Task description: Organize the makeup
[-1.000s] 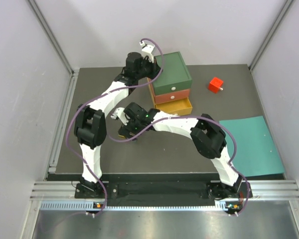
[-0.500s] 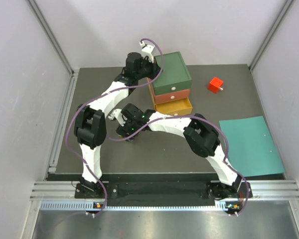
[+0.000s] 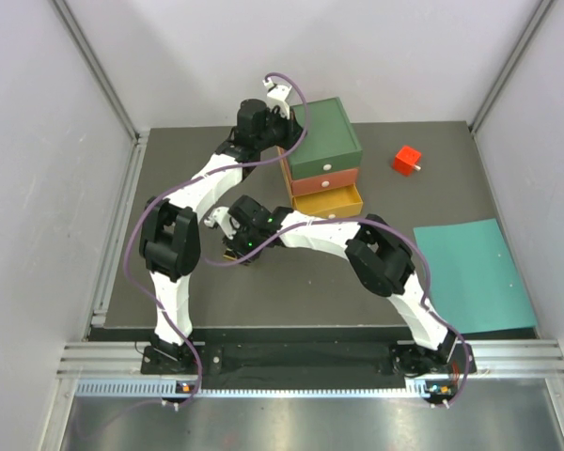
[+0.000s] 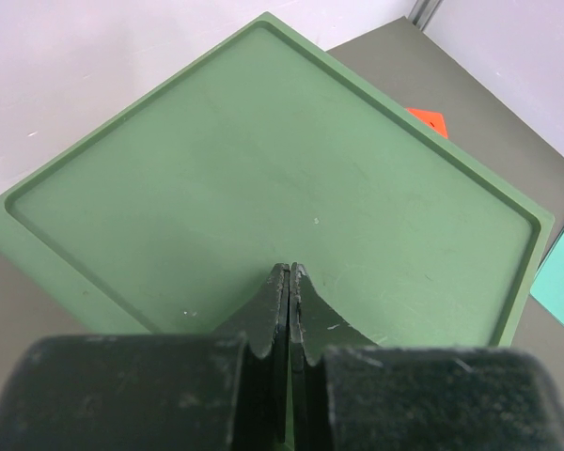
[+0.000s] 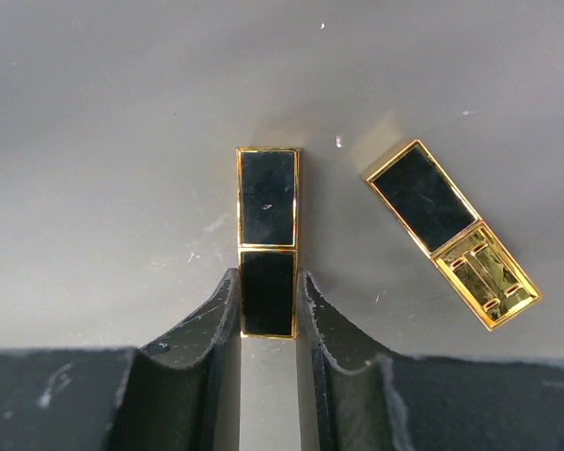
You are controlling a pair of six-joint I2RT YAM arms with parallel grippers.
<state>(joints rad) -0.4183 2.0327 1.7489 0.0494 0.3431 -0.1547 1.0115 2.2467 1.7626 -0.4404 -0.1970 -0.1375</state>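
Two pieces of the makeup show in the right wrist view, both lying on the dark table. One gold-black case [image 5: 268, 197] lies straight ahead, and my right gripper [image 5: 268, 277] is shut on its near half, a finger against each long side. A second gold-black case [image 5: 451, 230] lies apart to the right, angled, its gold end nearer. From above, the right gripper [image 3: 235, 249] is low on the table, left of the drawer box [image 3: 324, 141]. My left gripper [image 4: 290, 268] is shut on nothing, over the box's green top [image 4: 263, 188]. Other makeup is out of view.
The drawer box has a green top, a red middle drawer and a yellow bottom drawer [image 3: 331, 200] pulled out. A red cube [image 3: 406, 160] sits to its right, and a teal mat [image 3: 470, 272] lies at the table's right edge. Grey walls enclose the table.
My right arm has shifted a little to the left and its jaws have closed from wide open onto the gold-black case. The left arm has not moved.
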